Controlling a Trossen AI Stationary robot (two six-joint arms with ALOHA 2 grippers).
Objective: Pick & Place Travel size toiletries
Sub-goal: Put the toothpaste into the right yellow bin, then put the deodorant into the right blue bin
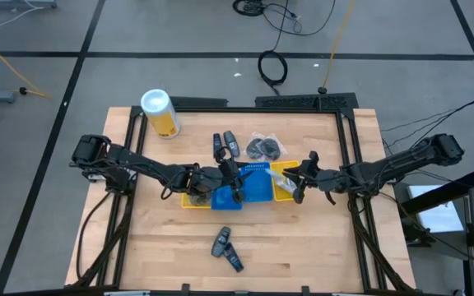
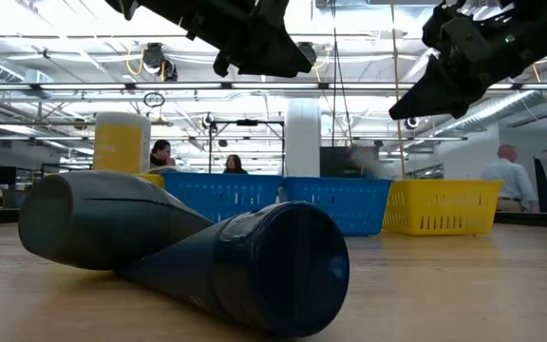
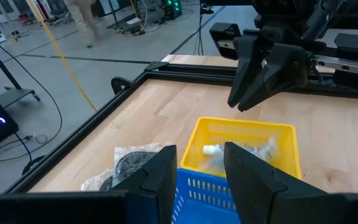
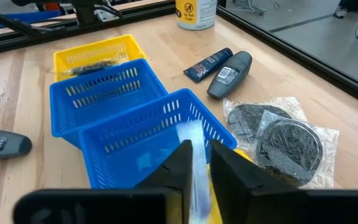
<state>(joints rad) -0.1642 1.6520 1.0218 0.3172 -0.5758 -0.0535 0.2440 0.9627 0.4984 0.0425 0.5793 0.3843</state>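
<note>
High view: nearest on the tabletop, two dark bottles lie touching, well apart from both grippers; the low view shows them close up, with no label legible there. Beyond them, mid-table, stands a row of bins: a yellow bin at the left, two blue bins in the middle and a second yellow bin at the right.

The left gripper hangs over the blue bins with its fingers apart and nothing between them. In its wrist view small white tubes and a clear wrapper lie inside the right yellow bin, just ahead of it.

The right gripper sits over the right yellow bin, just opening, having let go of a clear packet that the right wrist view shows falling below its fingers.

Farther off, behind the blue bins, a flat dark tube and a grey oval piece lie side by side; their labels are too small to read. Just right of them rest clear packets with dark round contents.

At the far left stands a yellow canister with a white lid; its printing cannot be read.
</note>
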